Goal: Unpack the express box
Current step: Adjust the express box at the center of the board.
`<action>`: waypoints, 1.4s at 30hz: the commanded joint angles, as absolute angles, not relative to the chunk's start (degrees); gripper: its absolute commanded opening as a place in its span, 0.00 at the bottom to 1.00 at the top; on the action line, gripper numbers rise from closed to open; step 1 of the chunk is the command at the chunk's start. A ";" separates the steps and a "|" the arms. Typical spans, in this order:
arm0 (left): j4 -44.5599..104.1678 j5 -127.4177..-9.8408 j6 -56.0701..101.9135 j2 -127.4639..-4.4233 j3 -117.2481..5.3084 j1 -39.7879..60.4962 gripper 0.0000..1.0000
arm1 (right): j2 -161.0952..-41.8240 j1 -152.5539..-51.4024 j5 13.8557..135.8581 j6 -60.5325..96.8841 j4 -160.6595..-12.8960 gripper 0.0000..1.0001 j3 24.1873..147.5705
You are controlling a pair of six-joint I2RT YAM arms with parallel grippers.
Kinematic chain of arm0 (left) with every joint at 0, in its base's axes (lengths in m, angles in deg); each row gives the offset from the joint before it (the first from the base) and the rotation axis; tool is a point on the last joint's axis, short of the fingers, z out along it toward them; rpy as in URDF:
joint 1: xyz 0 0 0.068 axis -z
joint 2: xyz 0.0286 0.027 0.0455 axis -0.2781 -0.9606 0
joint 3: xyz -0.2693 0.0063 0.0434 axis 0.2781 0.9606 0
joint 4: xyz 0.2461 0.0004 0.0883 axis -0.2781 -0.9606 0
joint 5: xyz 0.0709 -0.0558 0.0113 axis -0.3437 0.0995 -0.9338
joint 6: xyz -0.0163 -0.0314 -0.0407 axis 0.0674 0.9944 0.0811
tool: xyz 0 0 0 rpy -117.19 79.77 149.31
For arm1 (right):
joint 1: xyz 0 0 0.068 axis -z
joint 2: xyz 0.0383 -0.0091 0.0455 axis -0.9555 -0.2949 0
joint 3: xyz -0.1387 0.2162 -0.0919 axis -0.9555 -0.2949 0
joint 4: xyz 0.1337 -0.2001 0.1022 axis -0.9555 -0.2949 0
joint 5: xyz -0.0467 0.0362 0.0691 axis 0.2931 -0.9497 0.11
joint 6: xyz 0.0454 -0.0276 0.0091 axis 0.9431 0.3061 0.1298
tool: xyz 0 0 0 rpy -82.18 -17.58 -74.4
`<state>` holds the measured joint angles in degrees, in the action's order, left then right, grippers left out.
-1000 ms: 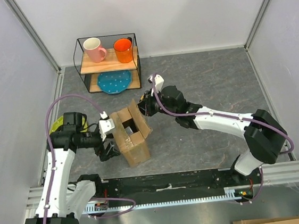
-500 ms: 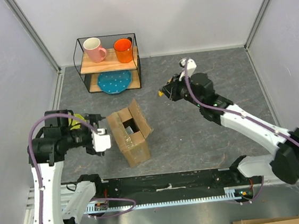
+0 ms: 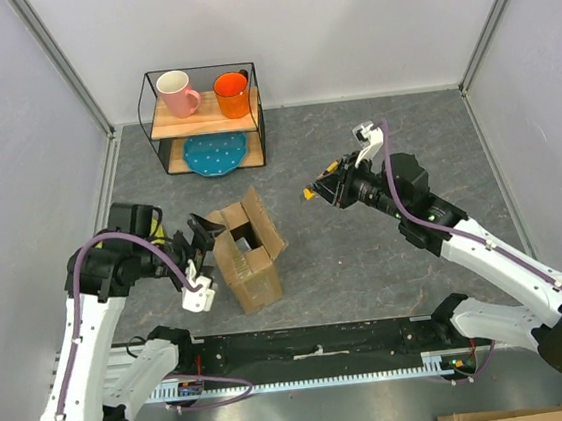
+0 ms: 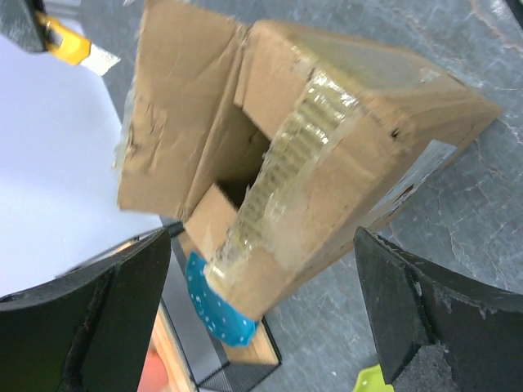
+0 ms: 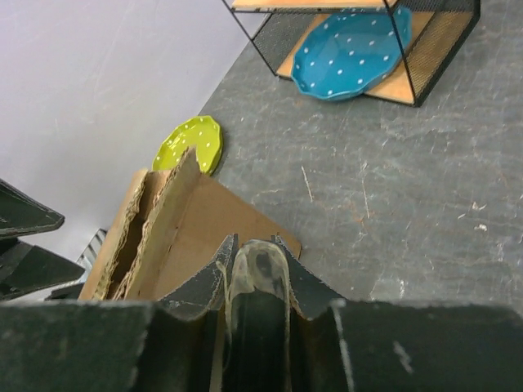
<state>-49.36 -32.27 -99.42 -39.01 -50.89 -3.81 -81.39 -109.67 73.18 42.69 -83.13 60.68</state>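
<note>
- R arm (image 3: 465,236): stretched low across table (image 3: 384,134), wrist aimed at right side of box (image 3: 249,259). Was right at box 1 s ago, since pulled away.
- L arm (image 3: 89,301): elbow raised, forearm bent in toward box's left side. 0.5 s ago wrist hung further off; now up beside left flap.
- Box: on table btw both grippers, rack (image 3: 206,118) behind it. Top flaps open, tape torn. Same spot as before.
- L gripper (image 3: 201,239): just left of box, fingers (image 4: 441,318) spread wide, nothing held.
- R gripper (image 3: 319,190): well right of box, clenched on cutter (image 4: 64,42).
- Cutter: yellow, blade out.
</note>
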 commanded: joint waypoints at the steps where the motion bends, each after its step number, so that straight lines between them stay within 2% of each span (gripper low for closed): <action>1: -60.45 -33.90 -108.46 -39.58 -50.07 2.04 1.00 | -78.82 -109.77 70.98 45.02 -83.89 0.00 60.26; 4: -60.37 -34.79 -107.05 -39.23 -48.75 5.99 1.00 | -84.16 -109.77 71.60 45.90 -83.73 0.00 60.26; 8: -60.37 -37.16 -105.65 -39.23 -47.26 9.34 0.99 | -93.92 -111.25 65.28 50.29 -74.25 0.00 60.25; 15: -60.37 -39.80 -104.67 -41.95 -47.17 10.49 0.98 | -105.62 -116.62 65.71 47.05 -72.65 0.00 70.09; 23: -58.09 -43.93 -104.32 -45.99 -47.08 10.49 0.95 | -109.94 -117.76 64.66 47.05 -71.85 0.00 75.89; 36: -58.16 -50.33 -107.40 -50.13 -51.12 11.36 0.91 | -110.99 -122.33 64.04 46.70 -73.61 0.00 78.62; 39: -59.75 -53.85 -108.10 -49.34 -51.13 11.98 0.75 | -110.73 -122.42 65.18 46.26 -74.05 0.00 78.19; 40: -59.92 -54.47 -108.10 -48.81 -50.86 12.24 0.65 | -110.56 -122.33 65.44 45.56 -74.75 0.00 78.18; 42: -59.93 -55.00 -107.84 -47.41 -50.51 12.86 0.54 | -109.68 -122.25 66.84 44.59 -75.72 0.00 78.10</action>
<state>-52.70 -51.85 -101.01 -49.96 -48.55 11.95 -110.66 -121.14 66.68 46.08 -74.65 75.87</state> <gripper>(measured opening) 0.654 0.247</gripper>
